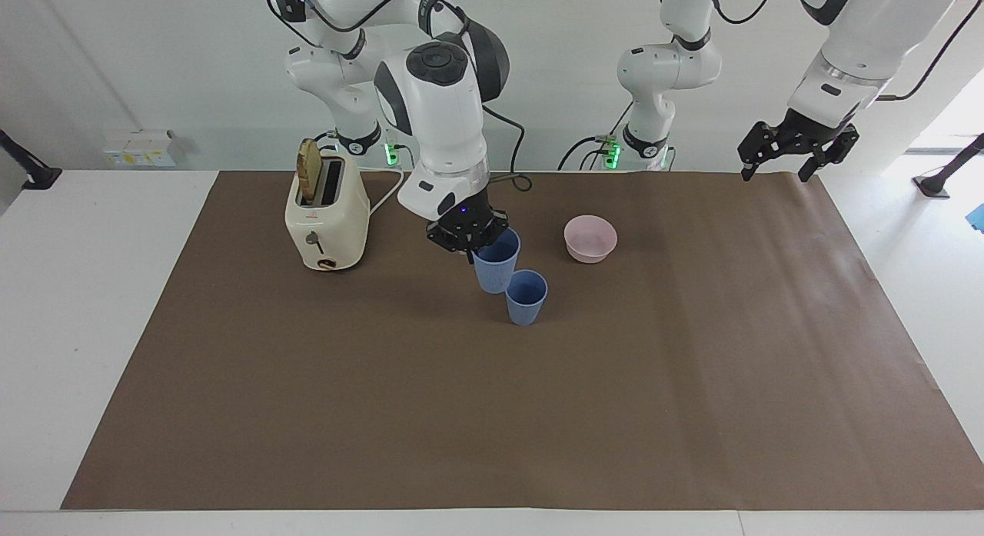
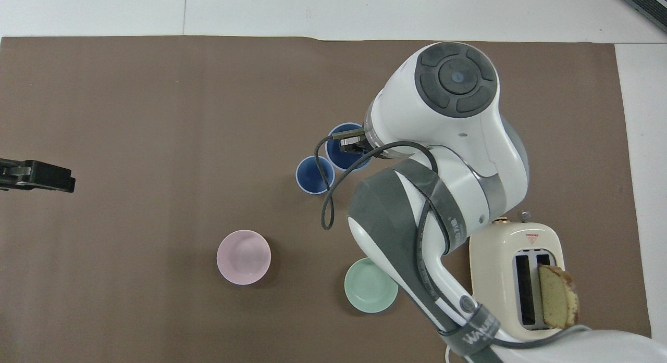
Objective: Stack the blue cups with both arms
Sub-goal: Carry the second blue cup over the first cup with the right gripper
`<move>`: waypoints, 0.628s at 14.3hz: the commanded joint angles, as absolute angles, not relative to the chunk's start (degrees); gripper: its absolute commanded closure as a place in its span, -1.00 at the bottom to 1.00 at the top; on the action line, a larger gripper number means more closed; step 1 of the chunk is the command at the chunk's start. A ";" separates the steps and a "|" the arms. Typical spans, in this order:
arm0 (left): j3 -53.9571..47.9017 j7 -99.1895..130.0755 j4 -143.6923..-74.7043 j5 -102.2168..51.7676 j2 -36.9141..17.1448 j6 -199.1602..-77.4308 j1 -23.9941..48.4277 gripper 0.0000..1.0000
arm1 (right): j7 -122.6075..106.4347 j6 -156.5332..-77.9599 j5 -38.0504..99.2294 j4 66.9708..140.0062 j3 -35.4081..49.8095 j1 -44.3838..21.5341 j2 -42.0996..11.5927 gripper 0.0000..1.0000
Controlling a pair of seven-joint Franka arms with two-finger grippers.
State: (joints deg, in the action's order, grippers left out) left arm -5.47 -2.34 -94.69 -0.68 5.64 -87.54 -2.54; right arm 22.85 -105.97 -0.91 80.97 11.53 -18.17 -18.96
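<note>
Hanging in the air, one blue cup (image 1: 496, 263) (image 2: 342, 152) is pinched at its rim by the right gripper (image 1: 469, 240) (image 2: 350, 144), one finger inside the mouth and one outside. On the facing view's clock face the held cup sits at about ten o'clock from the second blue cup (image 1: 526, 297) (image 2: 315, 175), their outlines just overlapping there. The second cup stands upright on the brown mat (image 1: 492, 413) (image 2: 156, 118), mouth open, near the middle of the table.

From that standing cup, the pink bowl (image 1: 590, 238) (image 2: 243, 257) lies at roughly one o'clock in the facing view, nearer to the robots. The pale green bowl (image 2: 370, 286) shows only in the overhead view, at about five o'clock from the standing cup, partly under the right arm.

At about ten o'clock in the facing view, toward the right arm's end of the table, stands a cream toaster (image 1: 327, 217) (image 2: 516, 277) with a slice of bread (image 1: 308, 171) (image 2: 557, 295) poking from one slot.

The left gripper (image 1: 797, 148) (image 2: 36, 175) waits, raised over the mat's edge at the left arm's end, fingers spread apart with nothing between them.
</note>
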 commanded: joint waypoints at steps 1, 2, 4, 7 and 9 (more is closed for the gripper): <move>-4.92 -2.99 -95.01 -3.68 6.42 -87.01 -3.34 -1.00 | 23.47 -107.22 1.83 79.28 12.13 -17.84 -20.13 1.00; -4.92 -2.90 -95.01 -3.69 6.42 -86.84 -3.34 -1.00 | 23.55 -108.01 2.19 79.28 12.56 -18.36 -20.74 1.00; -4.92 -3.07 -95.01 -3.69 6.42 -86.66 -3.17 -1.00 | 23.64 -110.56 2.20 79.37 12.57 -20.12 -22.14 1.00; -4.92 -3.16 -95.10 -3.60 6.50 -86.22 -3.07 -1.00 | 23.55 -110.92 2.29 79.54 12.57 -20.13 -23.03 1.00; -4.92 -3.16 -95.01 -3.52 6.42 -86.31 -3.25 -1.00 | 23.64 -111.01 1.85 79.72 12.57 -20.30 -23.81 1.00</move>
